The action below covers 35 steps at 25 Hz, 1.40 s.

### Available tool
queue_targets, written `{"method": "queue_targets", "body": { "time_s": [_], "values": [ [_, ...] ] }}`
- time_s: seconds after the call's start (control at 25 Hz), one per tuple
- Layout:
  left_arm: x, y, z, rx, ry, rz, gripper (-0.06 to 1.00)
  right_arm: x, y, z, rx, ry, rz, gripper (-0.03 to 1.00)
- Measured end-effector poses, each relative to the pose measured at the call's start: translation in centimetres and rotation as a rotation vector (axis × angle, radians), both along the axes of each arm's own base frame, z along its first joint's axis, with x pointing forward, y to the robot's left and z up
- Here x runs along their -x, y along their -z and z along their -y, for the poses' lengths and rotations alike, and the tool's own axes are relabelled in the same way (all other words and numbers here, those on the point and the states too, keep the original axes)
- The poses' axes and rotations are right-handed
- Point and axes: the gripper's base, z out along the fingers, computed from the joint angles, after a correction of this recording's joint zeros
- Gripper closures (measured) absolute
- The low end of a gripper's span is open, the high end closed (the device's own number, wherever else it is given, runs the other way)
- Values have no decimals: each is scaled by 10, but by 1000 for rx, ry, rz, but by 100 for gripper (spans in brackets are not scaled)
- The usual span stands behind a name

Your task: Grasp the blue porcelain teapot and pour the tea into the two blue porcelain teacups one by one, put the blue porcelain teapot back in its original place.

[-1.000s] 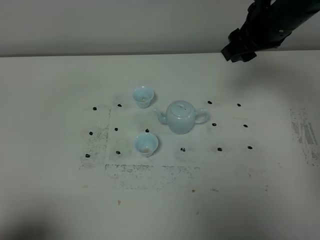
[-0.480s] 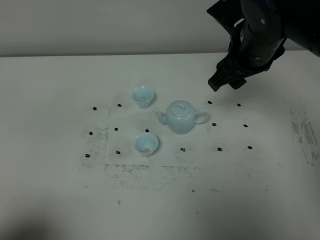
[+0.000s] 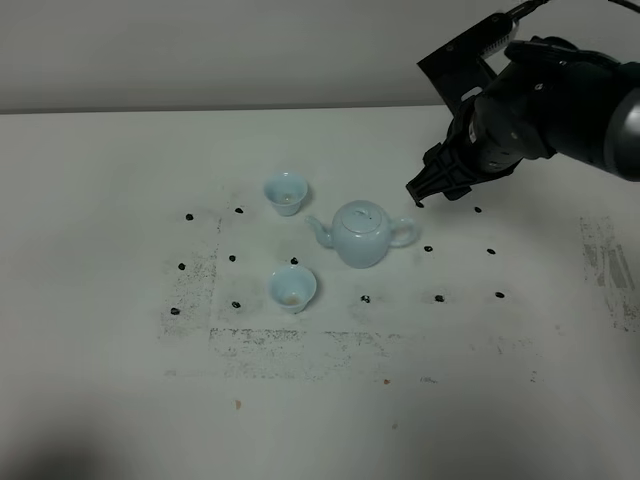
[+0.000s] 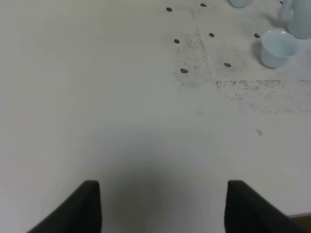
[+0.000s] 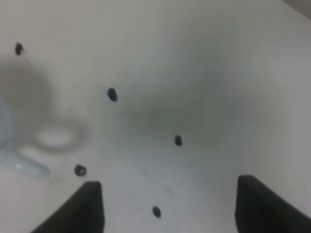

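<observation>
Fingers (image 5: 92, 208) spread and empty, the right hand (image 3: 430, 190) hovers near the handle (image 3: 405, 232) of the blue porcelain teapot (image 3: 360, 235), which stands upright beside the far teacup (image 3: 285, 192) and the near teacup (image 3: 292, 288) on a scuffed white surface (image 3: 100, 380) dotted black; the left hand (image 4: 163, 208) gapes empty too. A pale wall (image 3: 200, 50) runs behind.

The white table (image 3: 100, 400) beneath me carries the blue porcelain teapot (image 3: 360, 236) at centre frame, one teacup (image 3: 286, 192) upper left of it, another teacup (image 3: 292, 288) lower left, black dots (image 3: 439, 297) scattered around.
</observation>
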Motion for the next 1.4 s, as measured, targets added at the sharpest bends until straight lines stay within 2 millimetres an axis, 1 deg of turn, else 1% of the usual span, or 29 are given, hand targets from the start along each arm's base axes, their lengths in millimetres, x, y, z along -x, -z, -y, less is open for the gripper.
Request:
{"method": "queue_targets", "body": {
  "time_s": [0.08,0.2,0.44,0.56,0.8,0.88,1.4],
  "values": [
    [0,0,0,0,0,0,38,-5,14,-2,4,-2,-7,38],
    [0,0,0,0,0,0,38,-13,28,-3,17,2,11,38],
    [0,0,0,0,0,0,38,-22,39,-8,-18,-5,72,38],
    [0,0,0,0,0,0,38,-23,44,-10,-38,-4,65,38],
    [0,0,0,0,0,0,38,-17,63,-12,-71,-9,10,38],
    [0,0,0,0,0,0,38,-15,66,-12,-71,-10,0,38],
    [0,0,0,0,0,0,38,-14,67,-12,-81,9,-20,38]
  ]
}}
